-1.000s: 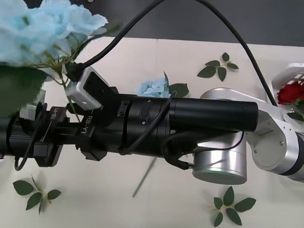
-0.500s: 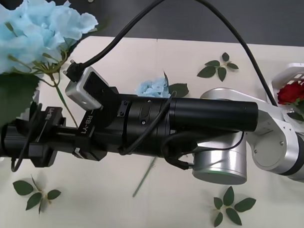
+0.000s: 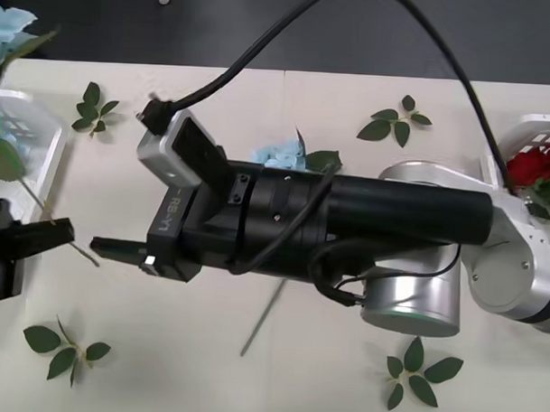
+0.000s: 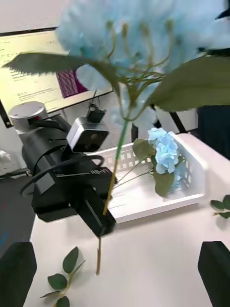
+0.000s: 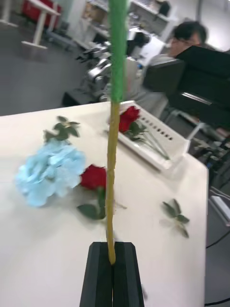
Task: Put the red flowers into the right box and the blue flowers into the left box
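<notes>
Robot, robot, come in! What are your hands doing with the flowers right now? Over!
Left hand shut on blue flower stem, by the left box. Right hand open, just let go. Blue flower and red rose wait on table. Nothing blocking.

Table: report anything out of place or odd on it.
Loose leaf sprigs lie scattered over the table, attached to no flower. A blue flower and a red flower lie side by side on it, outside both boxes. The left gripper holds another blue flower by its stem; the right gripper is open nearby. Nothing looks broken.
</notes>
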`<state>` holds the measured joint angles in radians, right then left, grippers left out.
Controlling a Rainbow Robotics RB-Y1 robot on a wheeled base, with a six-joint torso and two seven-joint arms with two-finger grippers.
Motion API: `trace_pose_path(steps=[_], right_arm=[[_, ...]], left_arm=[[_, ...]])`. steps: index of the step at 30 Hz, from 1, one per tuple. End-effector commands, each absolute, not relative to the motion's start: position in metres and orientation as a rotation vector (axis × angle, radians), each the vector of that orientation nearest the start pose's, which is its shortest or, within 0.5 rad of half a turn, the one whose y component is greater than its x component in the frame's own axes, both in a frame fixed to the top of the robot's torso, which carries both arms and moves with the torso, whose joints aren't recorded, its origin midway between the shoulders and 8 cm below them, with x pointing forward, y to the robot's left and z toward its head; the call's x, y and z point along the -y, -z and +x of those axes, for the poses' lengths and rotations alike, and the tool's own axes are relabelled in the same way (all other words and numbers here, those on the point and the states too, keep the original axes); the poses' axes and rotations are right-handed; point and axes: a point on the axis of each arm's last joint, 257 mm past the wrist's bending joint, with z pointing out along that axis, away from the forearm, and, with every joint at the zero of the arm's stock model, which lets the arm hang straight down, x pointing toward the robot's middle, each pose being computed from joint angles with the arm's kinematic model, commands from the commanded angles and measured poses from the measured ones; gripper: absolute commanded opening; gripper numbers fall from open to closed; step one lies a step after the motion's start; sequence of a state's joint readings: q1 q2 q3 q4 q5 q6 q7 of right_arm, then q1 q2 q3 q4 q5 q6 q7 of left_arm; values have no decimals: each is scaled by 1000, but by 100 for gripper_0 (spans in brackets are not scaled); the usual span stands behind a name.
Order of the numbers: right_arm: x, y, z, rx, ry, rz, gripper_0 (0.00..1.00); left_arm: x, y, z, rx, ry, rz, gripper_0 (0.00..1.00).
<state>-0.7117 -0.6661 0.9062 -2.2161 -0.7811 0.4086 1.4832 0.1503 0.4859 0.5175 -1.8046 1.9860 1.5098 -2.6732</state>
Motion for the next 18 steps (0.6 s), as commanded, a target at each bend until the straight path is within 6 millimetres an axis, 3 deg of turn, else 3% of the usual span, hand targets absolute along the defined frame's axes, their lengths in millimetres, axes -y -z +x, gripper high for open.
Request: trace_pose_path(steps=[1,9,12,13,14,18], right_arm=[[-121,16,317,-1278,-875,-1129,100],[-70,9,325,-1532,-853,-1094,100],[-49,16,321,-1678,-845,-1100,100],[-49,16,321,-1678,-845,-1100,100],[-36,20,318,-1765,-840,-1095,100],[-11,34,311,-1920,-808,-1095,100]], left_arm=[[-295,118,338,-1597,751,737,0],[-379,111,352,-1714,593,406,0],[-413,112,357,-1750,519,275,0],[-413,112,357,-1750,519,275,0],[-433,115,361,-1773,469,198,0],[-465,124,369,-1811,379,74,0]])
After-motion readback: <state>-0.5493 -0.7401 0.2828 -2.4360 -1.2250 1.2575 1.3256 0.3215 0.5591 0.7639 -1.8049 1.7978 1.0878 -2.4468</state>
